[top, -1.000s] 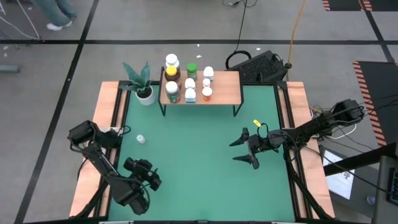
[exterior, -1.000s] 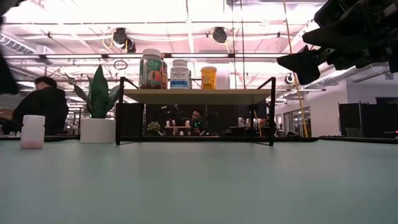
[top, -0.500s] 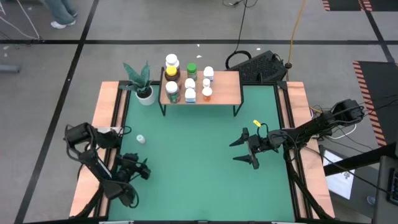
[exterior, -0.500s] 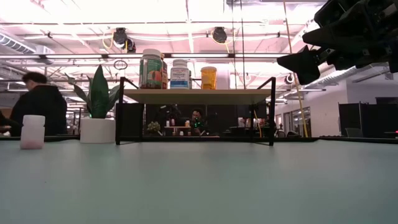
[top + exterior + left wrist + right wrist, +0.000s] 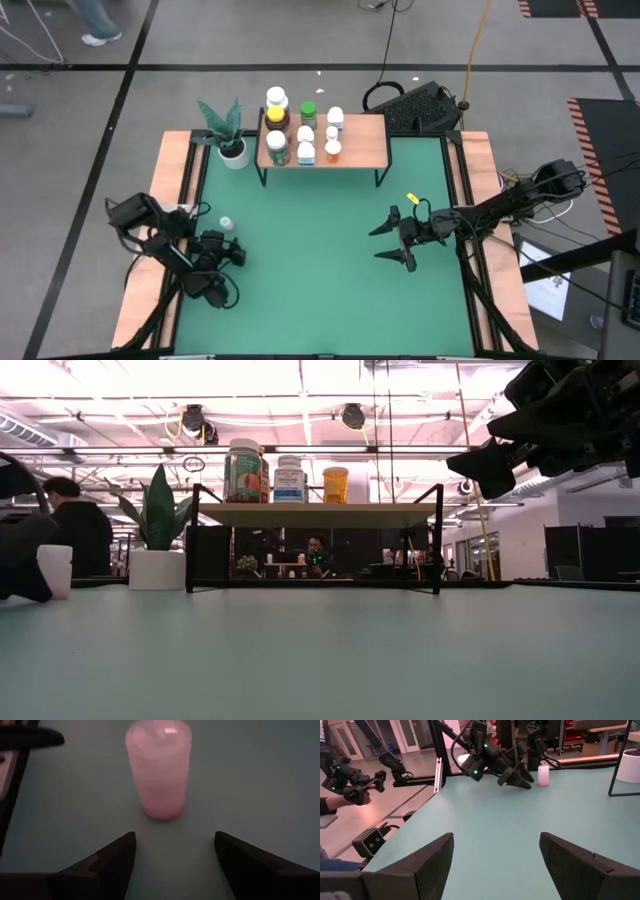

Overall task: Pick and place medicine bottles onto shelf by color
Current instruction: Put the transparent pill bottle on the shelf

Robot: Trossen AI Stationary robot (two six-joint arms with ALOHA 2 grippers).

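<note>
On the table's left side: left gripper (image 5: pixel 232 250) lined up on the last loose medicine bottle, a white bottle (image 5: pixel 227 224) standing upright on the green table (image 5: pixel 320 280), just beyond the fingertips and not yet between them. Jaws spread wide and empty in the left wrist view, with the bottle (image 5: pixel 158 770) centred ahead of the gap, apart from both fingers (image 5: pixel 117 857). Step in hand, by the look of it: the approach for a pick, nothing gripped yet. Next move calls for a short advance to bring the bottle between the fingers, then a closing low on the body, gently, since a light, narrow bottle could tip from a nudge by one finger.

Farther back, left of centre: potted plant (image 5: pixel 233 150) beside the shelf (image 5: pixel 365 145), the other medicine bottles (image 5: pixel 300 125) grouped upright on the shelf's left two-thirds, the right end bare. A matching spot among them cannot be judged from here.

On the right: right gripper (image 5: pixel 395 240) hovering above the table, open and empty, well apart from bottle and shelf, seemingly waiting.
</note>
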